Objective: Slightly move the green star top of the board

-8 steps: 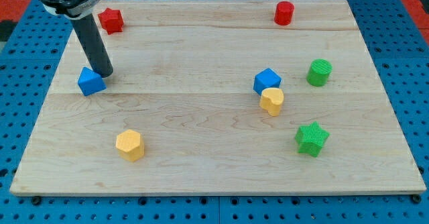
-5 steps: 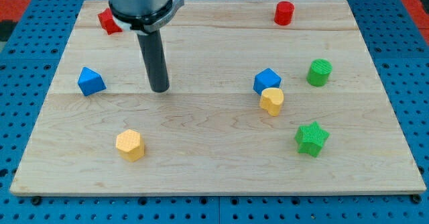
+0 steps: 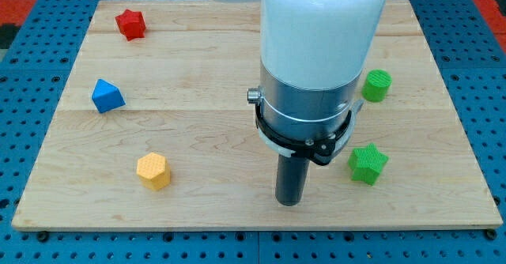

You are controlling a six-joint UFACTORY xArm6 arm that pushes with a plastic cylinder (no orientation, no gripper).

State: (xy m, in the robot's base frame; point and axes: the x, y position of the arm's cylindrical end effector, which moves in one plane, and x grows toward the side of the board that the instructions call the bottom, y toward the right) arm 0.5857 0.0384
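Observation:
The green star (image 3: 368,163) lies on the wooden board (image 3: 198,137) at the view's lower right. My tip (image 3: 289,202) rests on the board near its bottom edge, to the left of the star and slightly lower, about a block's width or more apart from it. The arm's white and grey body rises above the tip and hides the middle of the board.
A green cylinder (image 3: 377,84) stands above the star at the right. A yellow hexagonal block (image 3: 152,171) sits at the lower left, a blue block (image 3: 107,96) at the left, a red star (image 3: 130,24) at the top left.
My tip has swept from beside the blue block at the left, across the middle, to the bottom of the board left of the green star. The arm now hides the blue cube, yellow block and red cylinder.

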